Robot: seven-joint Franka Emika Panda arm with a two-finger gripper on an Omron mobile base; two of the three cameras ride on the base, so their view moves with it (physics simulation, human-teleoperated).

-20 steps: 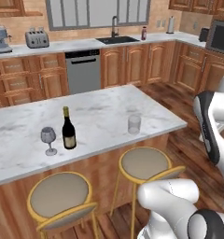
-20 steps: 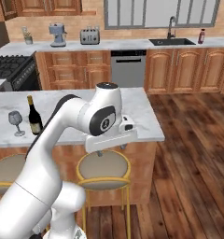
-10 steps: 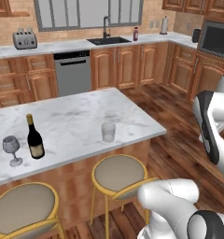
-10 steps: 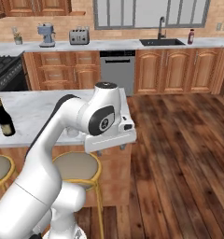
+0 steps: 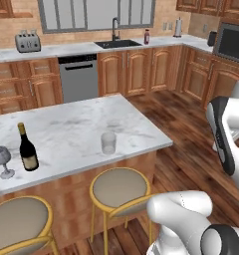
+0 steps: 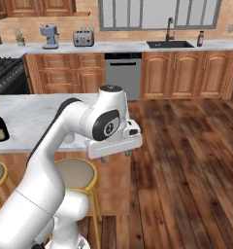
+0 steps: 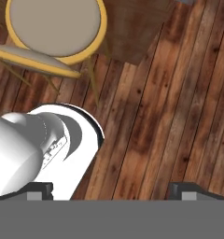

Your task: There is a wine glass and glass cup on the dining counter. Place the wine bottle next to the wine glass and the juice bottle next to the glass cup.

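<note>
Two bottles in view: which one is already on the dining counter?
The wine bottle, dark, beside the wine glass. The maroon juice bottle stands by the sink.

Warm wood kitchen: plank floor (image 7: 170,107) right under the gripper, yellow stool (image 7: 53,28) just beside it, cabinets (image 5: 136,69), dishwasher (image 6: 122,73), sink (image 5: 117,44), toaster (image 5: 28,43) and windows (image 6: 157,12) far beyond.

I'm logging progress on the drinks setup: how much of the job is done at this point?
About half. The wine bottle already stands beside the wine glass on the dining counter. Nothing is in hand: the pincer is open over the wood floor. Still left: the juice bottle sits on the far counter by the sink, and must go next to the glass cup.
</note>
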